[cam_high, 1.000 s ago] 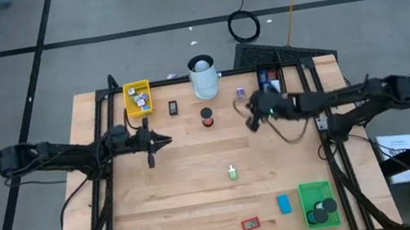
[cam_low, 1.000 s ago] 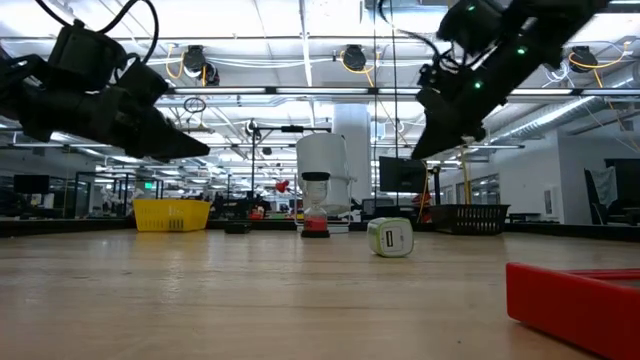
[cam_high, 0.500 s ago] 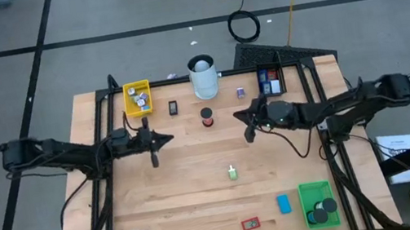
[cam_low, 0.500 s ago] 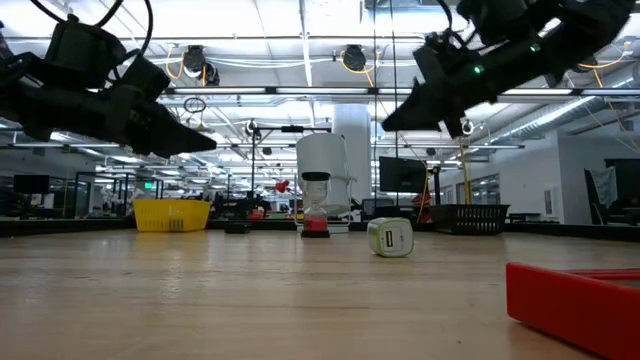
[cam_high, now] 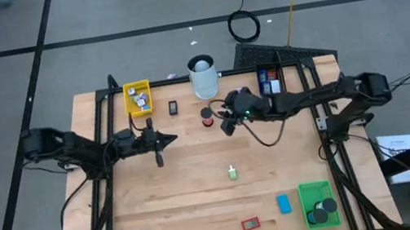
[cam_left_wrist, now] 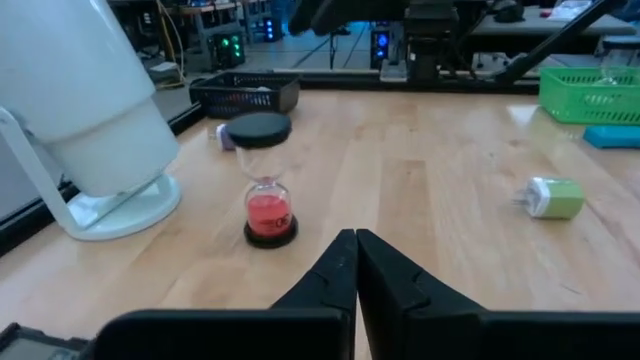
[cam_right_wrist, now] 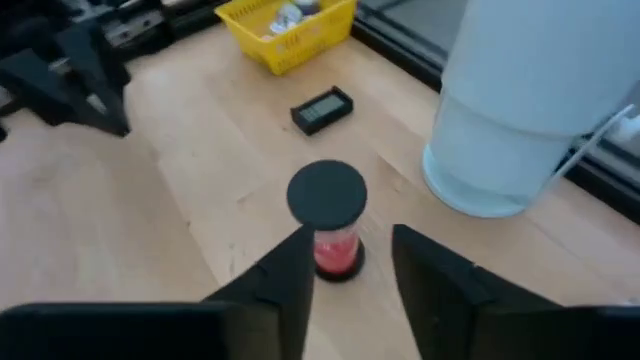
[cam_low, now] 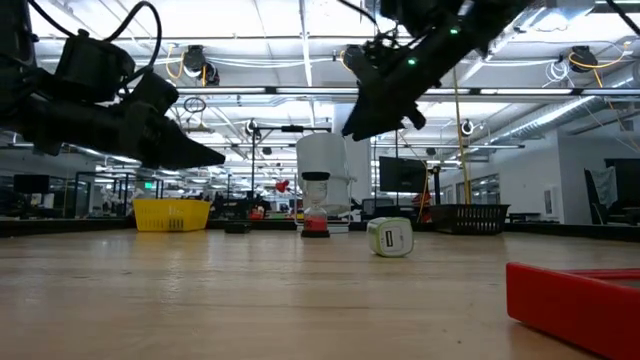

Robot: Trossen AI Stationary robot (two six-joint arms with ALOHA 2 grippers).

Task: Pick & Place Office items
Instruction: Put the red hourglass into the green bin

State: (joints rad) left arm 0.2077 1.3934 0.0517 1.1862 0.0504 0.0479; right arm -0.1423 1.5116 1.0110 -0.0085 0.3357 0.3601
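Hourglass (cam_right_wrist: 328, 215) stands upright beside the white cylinder (cam_right_wrist: 545, 95); my right gripper (cam_right_wrist: 345, 262) is spread above it, my left gripper (cam_left_wrist: 356, 262) pressed together nearby.

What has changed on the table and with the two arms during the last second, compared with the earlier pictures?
The right tool moved from near the black tray leftward across the table and now hangs open above the red hourglass, not touching it. The left tool, shut, shifted only slightly toward the centre. Nothing was grasped or released. The hourglass, white cylinder, yellow tray, green tray and the small items stayed in place.
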